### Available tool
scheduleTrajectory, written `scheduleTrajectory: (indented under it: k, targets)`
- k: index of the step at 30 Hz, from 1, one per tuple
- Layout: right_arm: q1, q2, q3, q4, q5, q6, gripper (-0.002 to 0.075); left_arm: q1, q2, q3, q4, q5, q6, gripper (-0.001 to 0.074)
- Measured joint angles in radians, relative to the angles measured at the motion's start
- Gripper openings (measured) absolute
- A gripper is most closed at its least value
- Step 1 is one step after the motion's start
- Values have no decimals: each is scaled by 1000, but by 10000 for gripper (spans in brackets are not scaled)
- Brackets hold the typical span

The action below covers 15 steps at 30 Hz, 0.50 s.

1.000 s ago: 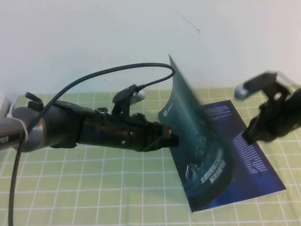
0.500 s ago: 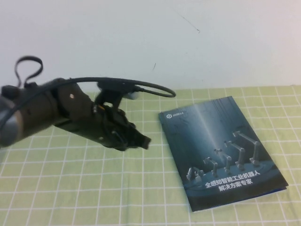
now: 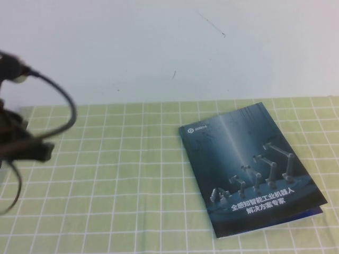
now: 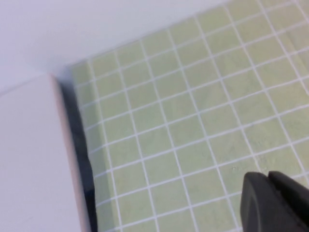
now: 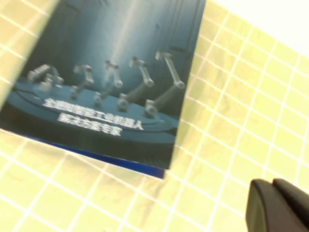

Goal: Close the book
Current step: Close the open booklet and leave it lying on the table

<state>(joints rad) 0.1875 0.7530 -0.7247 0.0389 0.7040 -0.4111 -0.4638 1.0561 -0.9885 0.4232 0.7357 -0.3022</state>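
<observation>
Closed brochure [image 3: 251, 169] flat on green checked mat [image 3: 132, 185], at three o'clock. Left gripper [image 3: 45, 151] at nine o'clock, fingers together. Right gripper [image 5: 273, 182] over mat near brochure's corner, fingers together.

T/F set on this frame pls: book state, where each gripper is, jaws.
1. The book lies closed, front cover up. True.
2. The left gripper grips the book's cover. False: it hangs over bare mat at the table's left side, well clear of the book, jaws shut on nothing.
3. The right gripper shows in the high view. False: only its own wrist view shows it, above the mat just off a corner of the book, jaws shut and empty.
4. The book rests on the right part of the mat, skewed to the grid lines. True.
</observation>
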Motion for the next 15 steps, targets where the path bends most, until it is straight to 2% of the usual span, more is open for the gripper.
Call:
scheduleTrajectory:
  k: [9,15]
  targets:
    - [0,-328,277,106,-122,2,-3,-2,-382,351,-12,-225,-22,-3]
    - [0,-416,389,94,-138,2,-3,-2,-549,477,-12,-310,-32,-3]
